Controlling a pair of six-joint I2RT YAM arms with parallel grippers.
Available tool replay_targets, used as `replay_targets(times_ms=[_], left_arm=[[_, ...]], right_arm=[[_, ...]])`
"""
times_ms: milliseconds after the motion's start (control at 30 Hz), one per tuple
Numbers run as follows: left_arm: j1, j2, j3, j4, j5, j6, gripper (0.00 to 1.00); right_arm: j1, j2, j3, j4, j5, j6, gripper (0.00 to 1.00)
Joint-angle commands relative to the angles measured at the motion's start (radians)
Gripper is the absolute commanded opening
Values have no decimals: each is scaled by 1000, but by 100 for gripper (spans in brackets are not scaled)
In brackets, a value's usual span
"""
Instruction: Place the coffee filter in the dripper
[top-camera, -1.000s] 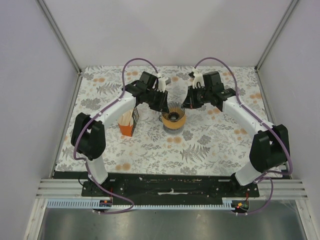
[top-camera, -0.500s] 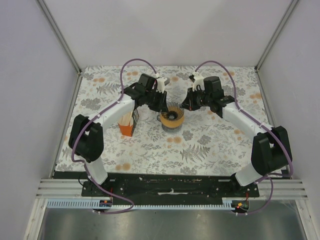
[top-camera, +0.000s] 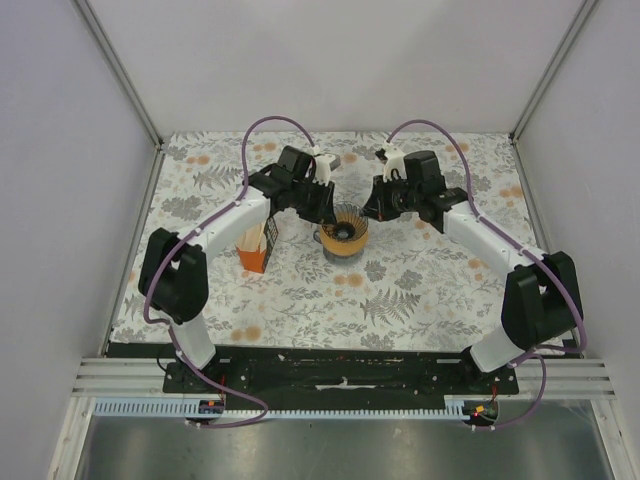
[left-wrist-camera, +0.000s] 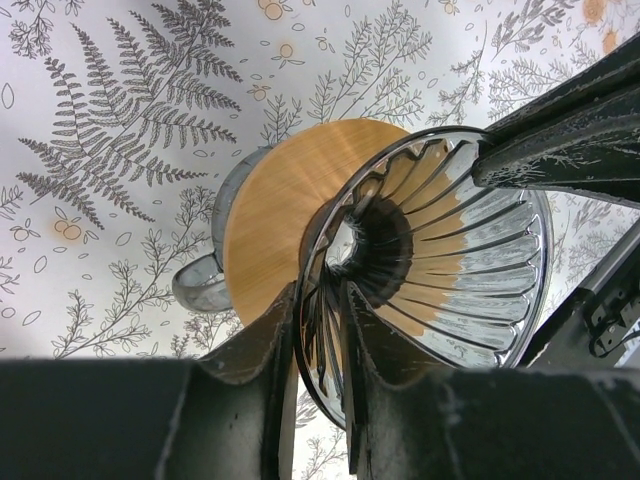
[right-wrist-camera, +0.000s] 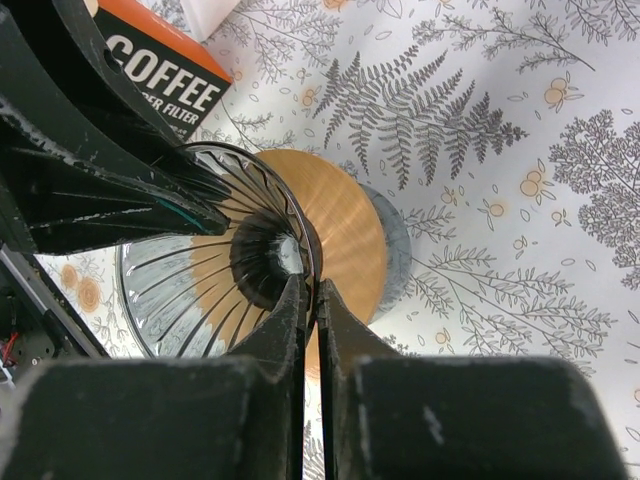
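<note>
The dripper, a smoky ribbed cone on a round wooden collar, sits over a glass jug mid-table. My left gripper is slightly open around the dripper's rim, one finger inside and one outside. My right gripper is shut on the opposite rim of the dripper. In the top view, the left gripper and right gripper flank it. The dripper is empty inside. Cream-white coffee filters stand in an orange box to the left.
The orange box marked "COFFEE FILTER" stands close to the left of the dripper, beside the left arm. The floral tablecloth covers the table, with white walls on three sides.
Both grippers and the dripper between them have barely moved. Both grips are unchanged.
</note>
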Motion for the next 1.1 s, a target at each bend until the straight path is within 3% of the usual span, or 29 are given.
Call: replay_targets(times_ms=[0, 267, 667, 800, 1067], left_arm=[[-25, 14, 59, -85, 13, 121, 30], [-4, -20, 155, -148, 41, 144, 48], [71, -93, 267, -216, 95, 201, 66], [162, -133, 261, -220, 89, 221, 69], [444, -170, 191, -214, 162, 231, 69]], right_arm=[[33, 46, 32, -193, 71, -60, 10], [50, 30, 148, -248, 59, -54, 23], [53, -5, 230, -273, 22, -55, 40], [53, -28, 243, -280, 13, -57, 44], [53, -101, 242, -313, 51, -86, 52]])
